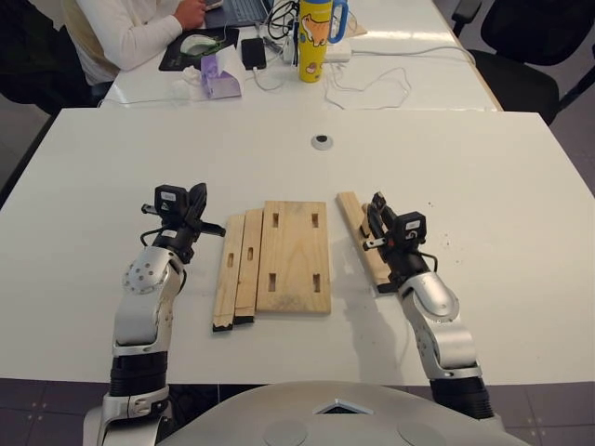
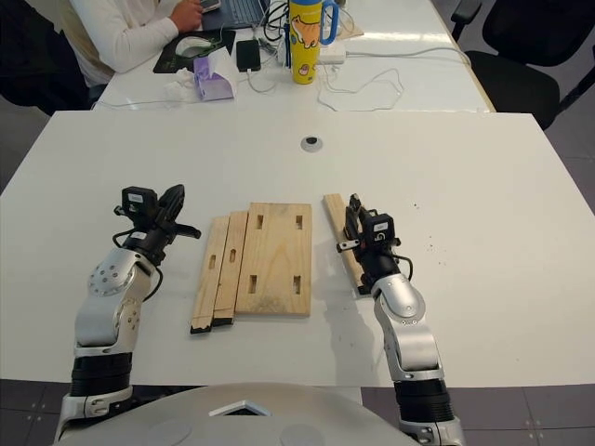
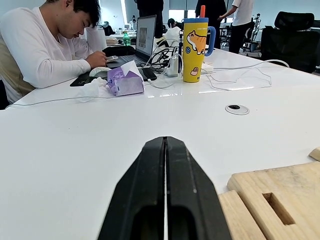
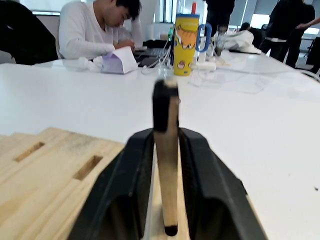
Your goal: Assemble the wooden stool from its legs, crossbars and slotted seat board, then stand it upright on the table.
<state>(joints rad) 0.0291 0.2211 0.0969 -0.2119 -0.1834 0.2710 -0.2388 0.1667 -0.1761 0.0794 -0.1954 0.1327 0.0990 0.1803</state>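
The slotted seat board (image 1: pixel 294 255) lies flat on the white bench (image 1: pixel 465 167), its four slots facing up. Two narrower slotted strips (image 1: pixel 228 269) (image 1: pixel 249 260) lie side by side against its left edge. The left end effector (image 3: pixel 165 150) hovers just left of these strips with its fingers pressed together, holding nothing. The right end effector (image 4: pixel 166 140) is just right of the board, its fingers clamped on either side of a narrow wooden bar (image 4: pixel 167 175) (dark at both ends), which is held roughly upright. A cable grommet (image 1: pixel 322 141) sits farther back, and a yellow tumbler (image 1: pixel 314 37) stands on the desk beyond.
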